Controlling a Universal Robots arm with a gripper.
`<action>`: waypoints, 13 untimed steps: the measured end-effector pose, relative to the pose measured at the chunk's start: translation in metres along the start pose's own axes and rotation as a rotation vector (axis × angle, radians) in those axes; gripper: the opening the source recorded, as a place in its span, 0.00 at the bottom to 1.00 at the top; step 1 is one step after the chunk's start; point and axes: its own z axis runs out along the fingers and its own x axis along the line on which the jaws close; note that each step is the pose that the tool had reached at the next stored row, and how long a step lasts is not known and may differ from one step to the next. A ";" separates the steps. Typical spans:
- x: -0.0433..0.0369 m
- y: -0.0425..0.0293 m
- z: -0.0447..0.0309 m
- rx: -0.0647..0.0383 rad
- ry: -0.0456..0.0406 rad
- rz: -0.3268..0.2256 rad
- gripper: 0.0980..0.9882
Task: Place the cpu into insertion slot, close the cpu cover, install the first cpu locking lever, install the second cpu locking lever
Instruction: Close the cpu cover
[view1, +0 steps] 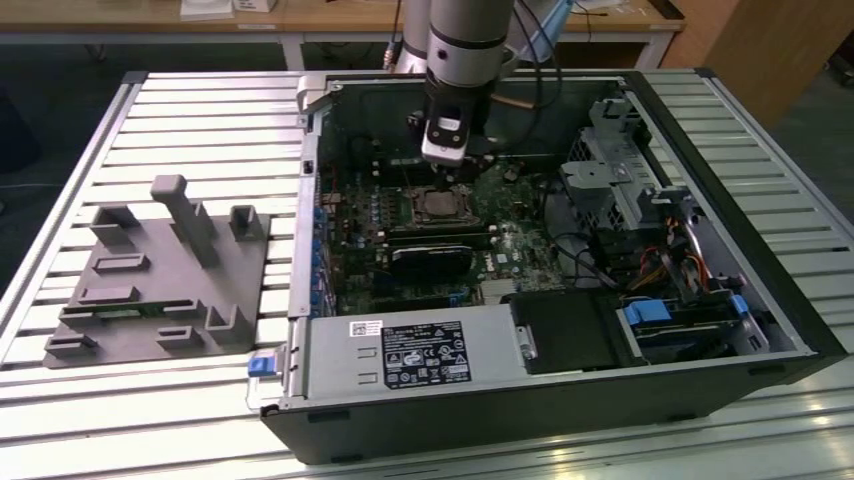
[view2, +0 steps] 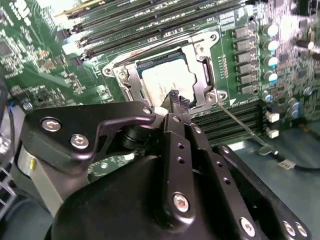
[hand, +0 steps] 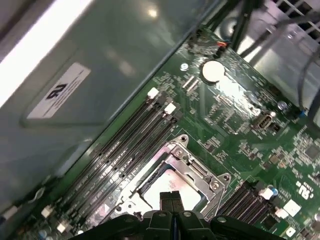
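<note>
I read my end effector (view2: 175, 101) as narrow, fingers pressed together, just above the cpu (view2: 159, 81), which sits in the slot (view1: 416, 208) with the cover (view2: 204, 75) lying flat around it.

Black label (view1: 426, 353): white print, on the power supply box (view1: 340, 372), lower centre of exterior view; too small to read.
White sticker (view1: 366, 328): barcode, just beside the black label; unreadable.
Case-wall sticker (hand: 56, 90): dark logo mark, blurred.

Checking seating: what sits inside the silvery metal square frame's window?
A dull silver-grey square chip fills the frame; the black gripper hides one edge, and the socket underneath is covered.
</note>
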 end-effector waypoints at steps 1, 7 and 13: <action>0.0000 0.0000 0.0000 0.001 0.0001 -0.016 0.01; 0.0000 0.0000 0.0003 0.005 0.0010 -0.116 0.01; 0.0000 0.0000 0.0004 0.009 0.0017 -0.205 0.01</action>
